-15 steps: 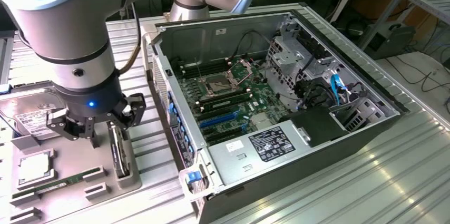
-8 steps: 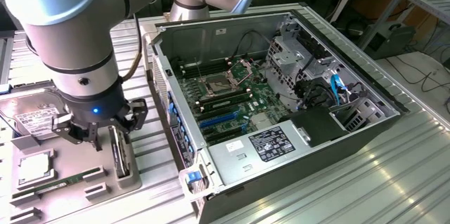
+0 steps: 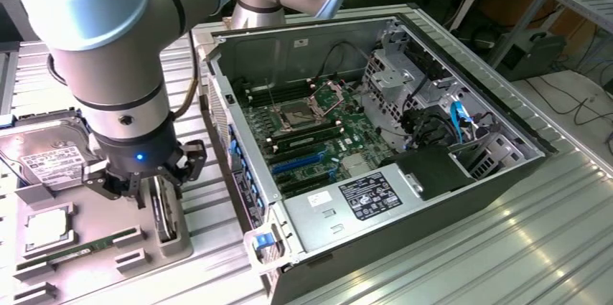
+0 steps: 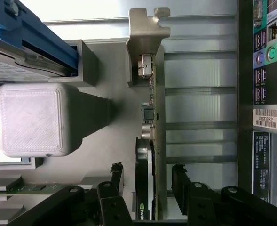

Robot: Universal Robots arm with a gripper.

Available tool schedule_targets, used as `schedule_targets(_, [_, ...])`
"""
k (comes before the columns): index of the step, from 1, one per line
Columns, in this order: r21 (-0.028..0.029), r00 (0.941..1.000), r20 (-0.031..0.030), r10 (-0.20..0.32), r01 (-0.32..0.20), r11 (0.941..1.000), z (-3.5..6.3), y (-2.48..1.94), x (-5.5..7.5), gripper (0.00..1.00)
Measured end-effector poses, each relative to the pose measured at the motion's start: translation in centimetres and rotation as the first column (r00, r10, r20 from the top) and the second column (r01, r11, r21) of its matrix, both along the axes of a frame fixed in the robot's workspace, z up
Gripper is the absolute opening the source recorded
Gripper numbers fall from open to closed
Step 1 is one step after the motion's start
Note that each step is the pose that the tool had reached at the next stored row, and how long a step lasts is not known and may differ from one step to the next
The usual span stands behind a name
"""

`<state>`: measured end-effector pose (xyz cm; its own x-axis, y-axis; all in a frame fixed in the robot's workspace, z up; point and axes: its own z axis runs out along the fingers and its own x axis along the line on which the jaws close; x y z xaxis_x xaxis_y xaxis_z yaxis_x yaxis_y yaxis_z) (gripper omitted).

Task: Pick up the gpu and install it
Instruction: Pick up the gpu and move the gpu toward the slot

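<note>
The job has only just begun; nothing is lifted yet and nothing is put in.

In the exterior view the gpu (image 3: 168,222) is at about 8 o'clock; it stands on its thin edge in a grey holder (image 3: 177,247) on the desk (image 3: 536,247).

The gripper (image 3: 158,201) hangs right over it; in the wrist view the fingers (image 4: 114,188) are spread wide, one on each side of the card, and they do not look like they touch it.

The silver end bracket (image 4: 147,28) sticks out past the fingers.

The open computer case (image 3: 498,115) lies from the middle toward 3 o'clock; the blue slots (image 3: 297,165) on its green board look bare, so the card has no home yet.

The hard drive (image 3: 48,161) at 9 o'clock and the memory stick (image 3: 82,251) at 7 o'clock lie close by, not touched.

Left to do, I think: the grab, the lift, the trip to the case, the push into a slot.
</note>
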<state>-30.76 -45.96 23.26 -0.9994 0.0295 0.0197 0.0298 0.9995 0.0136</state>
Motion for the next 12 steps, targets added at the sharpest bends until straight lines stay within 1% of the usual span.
schedule_targets(6, [0.0001,1.0,0.0001,0.0,0.0,1.0,-0.82,0.0,0.0,0.54])
schedule_targets(12, [0.0,1.0,0.0001,0.0,0.0,1.0,-0.83,0.0,0.0,0.54])
